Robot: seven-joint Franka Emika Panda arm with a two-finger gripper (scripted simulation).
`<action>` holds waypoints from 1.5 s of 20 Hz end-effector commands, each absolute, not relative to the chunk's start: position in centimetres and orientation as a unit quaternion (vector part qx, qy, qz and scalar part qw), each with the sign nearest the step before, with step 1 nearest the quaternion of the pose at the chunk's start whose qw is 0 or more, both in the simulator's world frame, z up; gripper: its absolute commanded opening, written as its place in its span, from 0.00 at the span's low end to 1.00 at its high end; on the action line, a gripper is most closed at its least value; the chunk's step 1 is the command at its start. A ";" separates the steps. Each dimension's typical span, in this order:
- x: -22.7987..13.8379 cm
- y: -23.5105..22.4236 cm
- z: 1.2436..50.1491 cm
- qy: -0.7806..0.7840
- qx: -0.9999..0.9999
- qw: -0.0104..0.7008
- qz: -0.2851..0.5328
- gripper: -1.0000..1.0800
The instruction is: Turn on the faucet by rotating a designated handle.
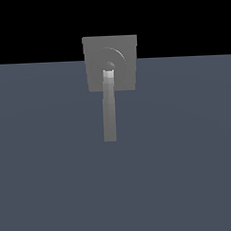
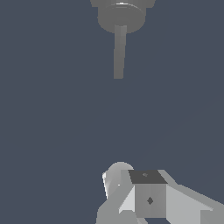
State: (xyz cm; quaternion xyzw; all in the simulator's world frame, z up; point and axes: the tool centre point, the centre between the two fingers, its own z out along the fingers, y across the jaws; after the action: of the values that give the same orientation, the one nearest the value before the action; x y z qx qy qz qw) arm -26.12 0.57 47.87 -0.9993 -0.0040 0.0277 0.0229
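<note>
No readable text, label, brand, number or sign anywhere in either view

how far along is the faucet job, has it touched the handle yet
Nothing looks done yet. The long grey bar handle projects straight from the round boss on the square grey faucet plate, untouched. In the wrist view, the gripper sits well apart from the handle; whether its jaws are open is unclear. Reaching, contacting and rotating the handle all remain.
</note>
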 end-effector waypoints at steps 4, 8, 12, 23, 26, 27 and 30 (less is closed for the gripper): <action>-26.1 0.8 47.8 -0.009 -0.999 0.019 0.029 0.00; -26.1 1.6 47.5 -0.026 -0.999 0.004 0.035 0.00; -26.1 1.9 47.4 -0.033 -0.999 -0.003 0.036 0.00; -26.0 1.6 47.7 -0.047 -0.998 -0.026 0.026 0.00; -25.9 1.4 48.1 -0.062 -0.997 -0.051 0.017 0.00; -25.9 1.3 48.2 -0.069 -0.996 -0.062 0.013 0.00; -25.7 1.0 48.8 -0.090 -0.991 -0.099 0.002 0.00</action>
State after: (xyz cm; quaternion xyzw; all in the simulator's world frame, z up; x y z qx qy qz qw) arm -25.78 1.16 48.50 -0.9935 -0.0795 0.0074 -0.0805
